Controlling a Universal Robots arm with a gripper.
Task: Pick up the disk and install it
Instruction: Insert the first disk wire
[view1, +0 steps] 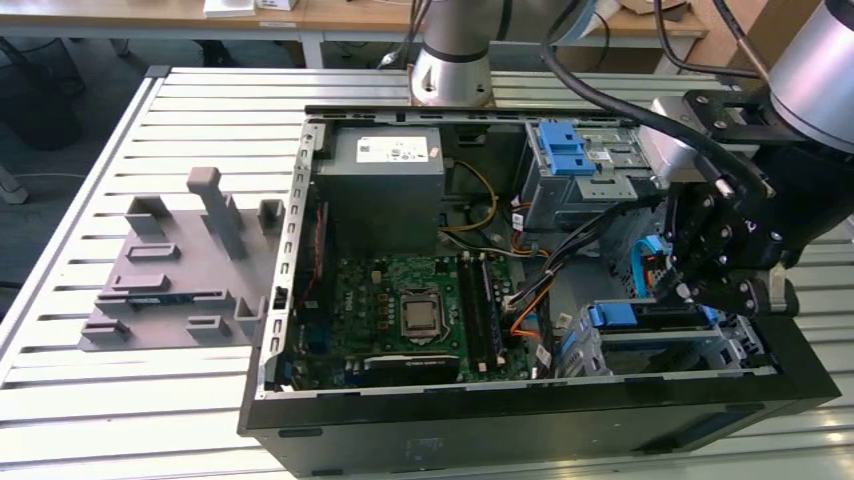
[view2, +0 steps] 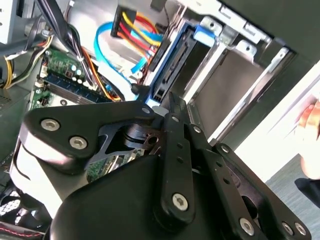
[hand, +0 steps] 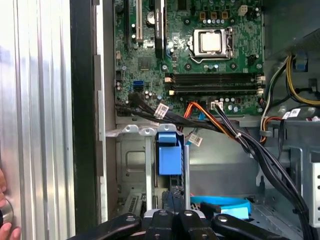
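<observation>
Black linkage arms and bolted joints mark the robot's hand (view1: 727, 265), which hangs over the open black desktop computer case (view1: 534, 420) lying on the slatted aluminium surface (view1: 200, 110), at the corner of the case where the grey metal drive cage with blue plastic tabs (view1: 647, 330) sits. In the second wrist view the hand (view2: 172, 107) has its fingers (view2: 176, 111) drawn together into a narrow tip, right up against the flat silver disk with blue carrier rails (view2: 172, 65). That disk stands on edge inside the cage slot, blue rail along its side, a blue tab at its far end; whether the tip truly touches it, I cannot tell. In the first wrist view the blue tab of the disk carrier (hand: 169, 152) sits in the cage just beside the green motherboard (hand: 200, 45), with a bundle of black, orange and red cables (hand: 220, 125) running across between them. Over in the exterior view, the grey power supply box with a white sticker (view1: 390, 185) sits at the far end of the case from the cage, and a grey moulded fixture block (view1: 180, 265) rests on the surface right beside the case.
</observation>
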